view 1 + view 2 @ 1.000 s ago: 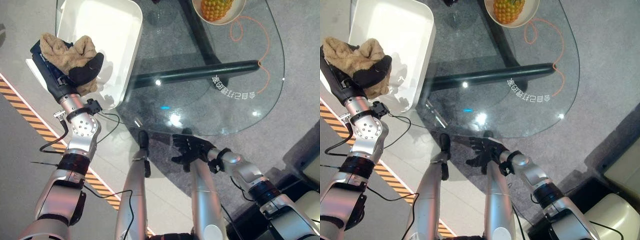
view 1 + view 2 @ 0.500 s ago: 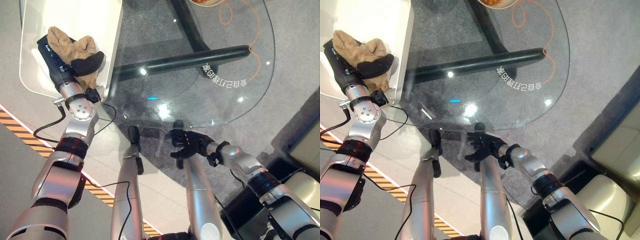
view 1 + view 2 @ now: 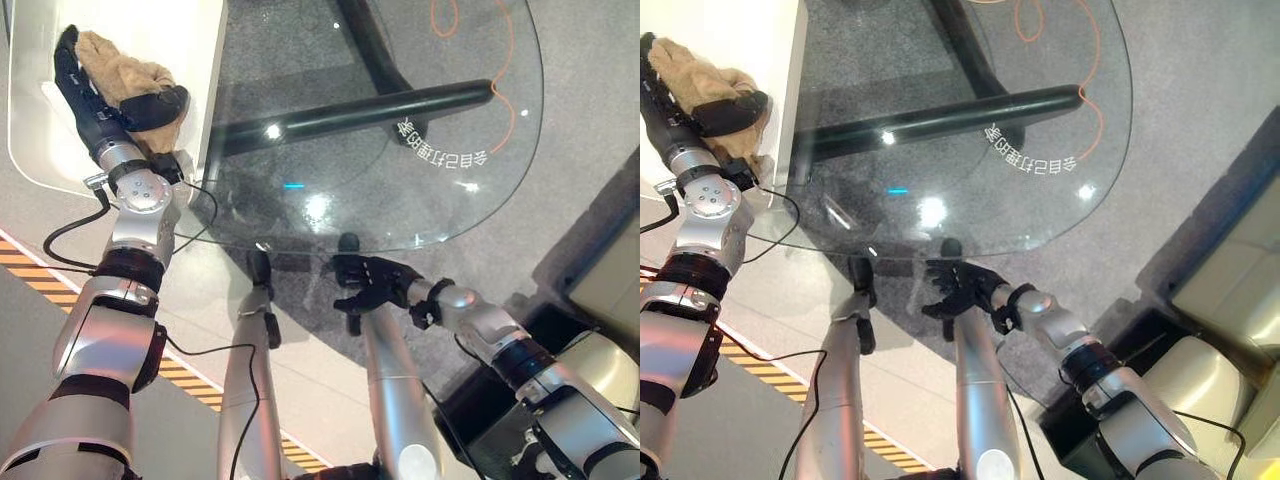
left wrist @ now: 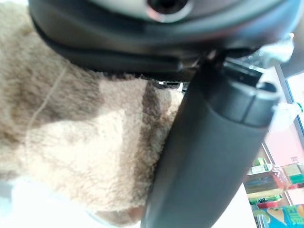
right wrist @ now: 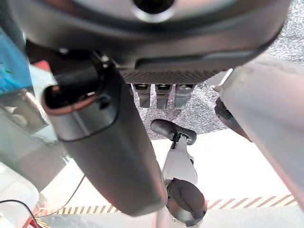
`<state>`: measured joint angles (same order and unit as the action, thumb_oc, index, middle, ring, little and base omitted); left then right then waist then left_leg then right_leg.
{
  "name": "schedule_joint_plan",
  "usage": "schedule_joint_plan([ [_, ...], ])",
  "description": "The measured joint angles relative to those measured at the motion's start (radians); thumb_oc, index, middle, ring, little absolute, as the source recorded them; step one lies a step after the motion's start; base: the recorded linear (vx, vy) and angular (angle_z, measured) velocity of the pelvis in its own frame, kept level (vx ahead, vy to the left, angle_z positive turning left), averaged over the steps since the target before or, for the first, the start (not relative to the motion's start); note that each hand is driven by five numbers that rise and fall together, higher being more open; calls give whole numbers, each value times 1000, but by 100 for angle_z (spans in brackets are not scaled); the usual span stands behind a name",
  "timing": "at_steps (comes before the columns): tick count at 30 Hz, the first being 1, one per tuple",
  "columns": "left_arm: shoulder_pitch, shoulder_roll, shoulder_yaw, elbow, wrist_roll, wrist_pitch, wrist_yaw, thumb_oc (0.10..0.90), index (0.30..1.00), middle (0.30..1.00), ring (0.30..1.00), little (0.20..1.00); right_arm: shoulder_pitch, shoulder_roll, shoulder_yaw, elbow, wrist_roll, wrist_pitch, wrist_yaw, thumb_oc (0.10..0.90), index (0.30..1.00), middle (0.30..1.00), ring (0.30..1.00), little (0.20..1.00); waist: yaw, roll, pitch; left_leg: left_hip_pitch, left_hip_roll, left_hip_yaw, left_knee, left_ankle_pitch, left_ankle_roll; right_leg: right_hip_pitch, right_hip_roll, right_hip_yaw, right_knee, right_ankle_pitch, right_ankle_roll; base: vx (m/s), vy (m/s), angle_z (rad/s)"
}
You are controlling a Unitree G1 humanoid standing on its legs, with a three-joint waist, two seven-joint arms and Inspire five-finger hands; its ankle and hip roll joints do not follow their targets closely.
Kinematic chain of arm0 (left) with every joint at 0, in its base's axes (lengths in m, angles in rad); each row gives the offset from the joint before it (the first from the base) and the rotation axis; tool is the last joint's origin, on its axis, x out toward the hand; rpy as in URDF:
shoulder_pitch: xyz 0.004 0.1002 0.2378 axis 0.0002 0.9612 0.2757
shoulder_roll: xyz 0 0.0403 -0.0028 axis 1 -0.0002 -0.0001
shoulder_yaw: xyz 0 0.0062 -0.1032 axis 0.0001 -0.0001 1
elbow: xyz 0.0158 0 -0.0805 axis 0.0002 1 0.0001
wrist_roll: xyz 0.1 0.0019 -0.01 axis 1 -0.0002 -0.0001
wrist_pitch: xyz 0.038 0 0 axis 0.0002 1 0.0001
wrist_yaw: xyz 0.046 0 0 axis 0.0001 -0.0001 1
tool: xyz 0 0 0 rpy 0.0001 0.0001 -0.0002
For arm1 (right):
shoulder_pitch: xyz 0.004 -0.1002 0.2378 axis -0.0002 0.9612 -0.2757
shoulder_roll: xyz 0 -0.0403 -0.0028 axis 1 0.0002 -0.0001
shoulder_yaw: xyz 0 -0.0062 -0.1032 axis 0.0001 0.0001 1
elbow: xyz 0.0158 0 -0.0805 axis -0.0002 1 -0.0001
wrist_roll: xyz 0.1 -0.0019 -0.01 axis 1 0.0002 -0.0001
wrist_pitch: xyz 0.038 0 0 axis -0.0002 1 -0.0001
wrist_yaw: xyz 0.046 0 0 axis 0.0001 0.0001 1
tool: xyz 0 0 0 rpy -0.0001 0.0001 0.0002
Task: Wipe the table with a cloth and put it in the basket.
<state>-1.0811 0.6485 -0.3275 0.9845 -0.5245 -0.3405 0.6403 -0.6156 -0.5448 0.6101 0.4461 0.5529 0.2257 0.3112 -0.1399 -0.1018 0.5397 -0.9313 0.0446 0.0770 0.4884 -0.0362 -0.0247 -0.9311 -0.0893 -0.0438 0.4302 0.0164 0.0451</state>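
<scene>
Left hand (image 3: 95,95) is opening to release the tan cloth (image 3: 120,72), thumb curled over it and fingers behind, above the white basket (image 3: 30,120) just off the glass table's (image 3: 420,150) left edge. In the left wrist view the cloth is pressing against the thumb. Right hand (image 3: 372,283) is idling by the table's near edge, fingers relaxed and spread, holding nothing.
</scene>
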Motion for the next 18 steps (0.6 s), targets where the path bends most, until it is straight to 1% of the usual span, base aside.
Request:
schedule_joint_plan([
  [6, -2, 0, -14, 0, 5, 0, 9, 800, 900, 900, 900, 900, 1, 1, 13, 0, 0, -2, 0, 800, 900, 900, 900, 900, 1, 0, 0, 2, 0, -1, 0, 1, -1, 2, 0, -1, 1, 1, -1, -11, -24, 0],
  [13, -2, 3, -14, -3, 31, 0, 91, 800, 900, 900, 900, 900, 4, 1, 17, 0, 0, -10, 0, 800, 900, 900, 900, 900, 4, 0, 0, 25, -3, -3, -17, 12, -6, 17, -3, -3, 2, 1, -1, -18, -55, 2],
  [16, -1, 6, -13, -9, 40, 0, 102, 800, 900, 900, 900, 900, 12, 1, 18, -2, 0, -11, 0, 800, 900, 900, 900, 900, 12, 0, 0, 54, -7, -3, -44, 24, -8, 36, -7, -4, 0, 0, -3, -17, -67, 5],
  [18, 1, 11, -13, -28, 71, -2, 118, 800, 900, 900, 900, 900, 28, 1, 14, -3, 0, -17, 0, 800, 900, 900, 900, 900, 26, 0, 0, 70, -7, -4, -56, 28, -11, 46, -6, -5, 0, -1, -5, -20, -60, 2],
])
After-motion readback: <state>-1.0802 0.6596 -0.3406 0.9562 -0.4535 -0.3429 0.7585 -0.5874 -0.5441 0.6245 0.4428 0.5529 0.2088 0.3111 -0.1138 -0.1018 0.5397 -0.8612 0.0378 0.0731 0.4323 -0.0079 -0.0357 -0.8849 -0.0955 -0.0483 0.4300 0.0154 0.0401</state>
